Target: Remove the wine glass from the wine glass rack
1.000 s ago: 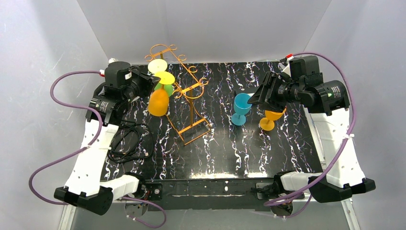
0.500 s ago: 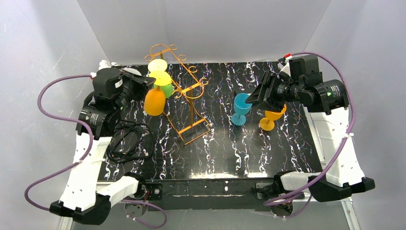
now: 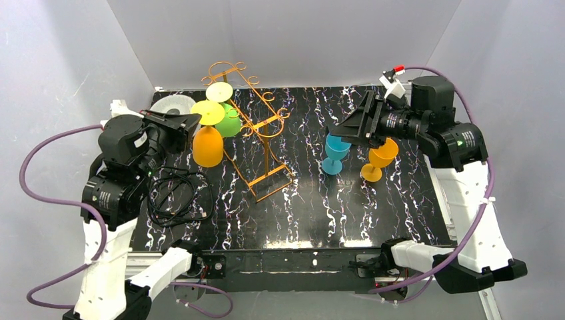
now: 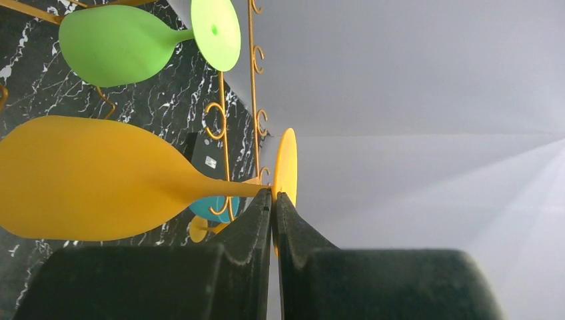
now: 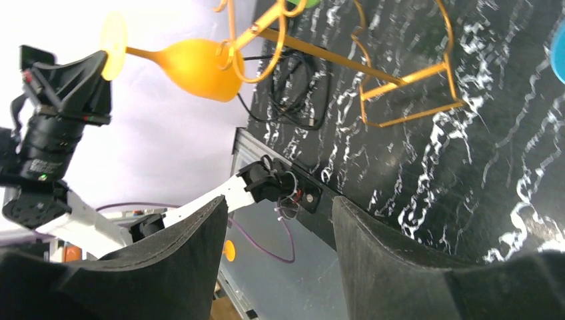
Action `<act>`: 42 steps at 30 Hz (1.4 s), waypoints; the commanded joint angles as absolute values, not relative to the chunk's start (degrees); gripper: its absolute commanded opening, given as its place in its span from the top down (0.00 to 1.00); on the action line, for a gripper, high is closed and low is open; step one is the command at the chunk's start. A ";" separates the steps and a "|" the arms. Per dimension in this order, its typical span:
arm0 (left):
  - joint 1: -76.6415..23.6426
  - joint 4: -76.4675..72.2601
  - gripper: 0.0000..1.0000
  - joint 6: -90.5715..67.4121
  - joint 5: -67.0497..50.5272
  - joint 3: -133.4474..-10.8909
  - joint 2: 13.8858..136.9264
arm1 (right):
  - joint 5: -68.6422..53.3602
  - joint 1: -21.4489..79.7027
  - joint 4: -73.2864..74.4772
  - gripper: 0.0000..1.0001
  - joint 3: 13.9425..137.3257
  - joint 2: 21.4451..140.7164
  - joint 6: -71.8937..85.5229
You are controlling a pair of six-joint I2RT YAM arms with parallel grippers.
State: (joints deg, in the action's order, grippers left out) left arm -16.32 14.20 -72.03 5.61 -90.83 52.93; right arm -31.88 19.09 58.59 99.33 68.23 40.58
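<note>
The orange-gold wire rack [image 3: 261, 137] stands at the back left of the table. A green glass [image 3: 230, 121] hangs upside down on it. My left gripper [image 3: 198, 119] is shut on the stem of a yellow-orange wine glass [image 3: 206, 147], just below its foot, and holds it upside down to the left of the rack's rail. The left wrist view shows the fingers [image 4: 256, 213] pinched on that stem, with the bowl [image 4: 86, 177] at the left and the green glass [image 4: 113, 43] above. My right gripper [image 3: 352, 127] is open and empty above the right side of the table.
A blue glass [image 3: 335, 151] and an orange glass [image 3: 378, 160] stand upright on the black marbled table [image 3: 313, 207] under my right gripper. A white spool [image 3: 170, 105] lies at the back left. A black cable coil [image 3: 174, 197] lies at the left.
My left arm has swung left and back, carrying the yellow-orange glass leftwards away from the rack. My right gripper has lifted a little and tilted.
</note>
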 commanded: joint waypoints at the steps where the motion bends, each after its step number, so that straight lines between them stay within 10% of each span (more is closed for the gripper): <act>1: -16.00 15.51 1.00 -78.25 9.85 -93.59 51.58 | -40.12 18.92 41.67 0.34 96.40 65.56 41.34; 19: -16.00 25.47 1.00 -95.96 12.07 -97.90 51.06 | -28.04 37.34 12.33 0.31 91.81 68.45 25.69; 42: -16.01 29.22 1.00 -109.67 0.89 -105.13 54.63 | -41.90 45.13 -7.20 0.33 102.09 87.39 26.80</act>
State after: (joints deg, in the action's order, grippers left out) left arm -16.27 29.74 -107.24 3.99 -102.87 53.84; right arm -38.20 43.33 -0.86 96.14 85.06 25.43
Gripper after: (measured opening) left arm 0.028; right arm 0.676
